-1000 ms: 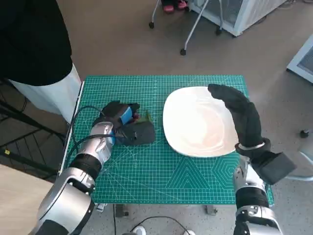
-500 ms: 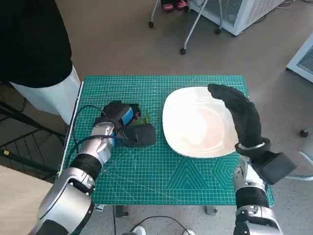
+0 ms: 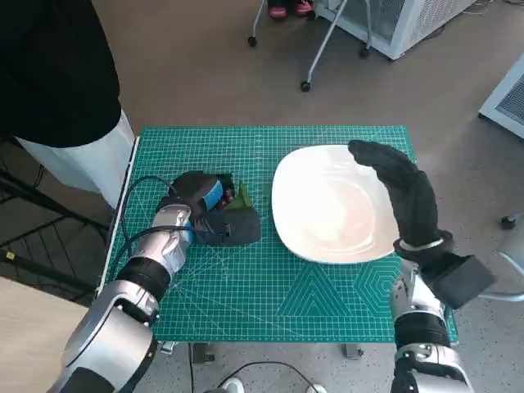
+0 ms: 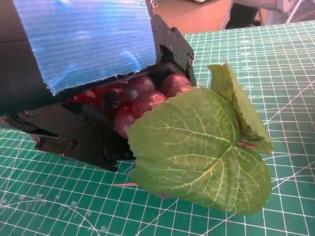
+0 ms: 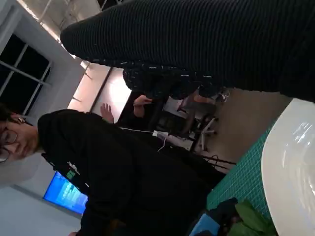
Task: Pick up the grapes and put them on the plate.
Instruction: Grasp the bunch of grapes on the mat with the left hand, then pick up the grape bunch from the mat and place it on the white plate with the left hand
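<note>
The grapes (image 4: 140,96) are a dark red bunch with a big green leaf (image 4: 202,147), lying on the green mat left of the plate. My left hand (image 3: 209,211) lies over them and its black fingers (image 4: 78,137) curl round the bunch, gripping it; in the head view the leaf (image 3: 242,196) and a few grapes show. The white plate (image 3: 319,221) lies at the mat's right half. My right hand (image 3: 403,192) hovers over the plate's right rim with its fingers stretched out, holding nothing. In the right wrist view the glove (image 5: 206,44) spans the top above the plate's rim (image 5: 290,167).
The green cutting mat (image 3: 262,278) covers the table. A person in a black top (image 3: 53,74) stands close at the table's left far corner. Chair legs on castors (image 3: 327,41) and a white cabinet (image 3: 401,20) stand on the floor beyond.
My left hand's fingers have settled a little closer round the grapes and the leaf has shifted slightly. The right hand and the plate have not moved.
</note>
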Robot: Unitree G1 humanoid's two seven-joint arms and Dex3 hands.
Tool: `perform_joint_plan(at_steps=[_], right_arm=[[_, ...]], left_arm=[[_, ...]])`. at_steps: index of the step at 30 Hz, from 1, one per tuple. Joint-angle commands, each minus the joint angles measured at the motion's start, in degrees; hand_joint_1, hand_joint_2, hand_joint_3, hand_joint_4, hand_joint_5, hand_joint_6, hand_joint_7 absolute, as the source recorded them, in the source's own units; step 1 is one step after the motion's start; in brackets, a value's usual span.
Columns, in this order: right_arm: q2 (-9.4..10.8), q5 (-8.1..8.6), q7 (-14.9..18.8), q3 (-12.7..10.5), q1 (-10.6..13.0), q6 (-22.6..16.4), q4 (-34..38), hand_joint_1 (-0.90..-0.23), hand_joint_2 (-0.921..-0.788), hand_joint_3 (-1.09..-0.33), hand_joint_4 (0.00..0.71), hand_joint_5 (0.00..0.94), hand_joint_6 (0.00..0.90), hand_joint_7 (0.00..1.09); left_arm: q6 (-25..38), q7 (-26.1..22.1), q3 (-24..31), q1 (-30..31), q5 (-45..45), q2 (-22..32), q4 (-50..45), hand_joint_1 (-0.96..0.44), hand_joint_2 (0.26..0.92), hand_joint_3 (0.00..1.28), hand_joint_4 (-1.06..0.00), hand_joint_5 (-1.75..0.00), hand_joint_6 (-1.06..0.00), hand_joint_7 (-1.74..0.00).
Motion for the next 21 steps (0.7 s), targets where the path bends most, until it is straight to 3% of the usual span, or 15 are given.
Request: perform_joint_plan(at_steps=[1,15,21], right_arm=[[-0.5,0.44,0.8,-0.2,0.1,0.7,0.7,-0.520,-0.921,-0.549,0.253,0.000,0.228,0.01],[-0.2,1.13,1.1,-0.7,-0.3,0.9,1.0,-0.524,-0.921,-0.548,0.254,0.000,0.228,0.00],[-0.2,1.38,1.2,-1.0,-0.3,0.8,1.0,-0.521,-0.921,-0.547,0.255,0.001,0.229,0.00]], left_arm=[[0.3,-1.2,0.2,1.9,-0.3,0.4,0.0,0.00,0.921,0.17,-0.57,-1.45,-0.56,-1.07],[3.4,-4.5,0.8,1.4,-0.4,1.8,-5.5,0.00,0.921,0.16,-0.57,-1.45,-0.57,-1.06],[5.4,-7.2,1.6,3.2,-0.4,4.2,-14.0,0.00,0.921,0.16,-0.55,-1.32,-0.55,-1.24]])
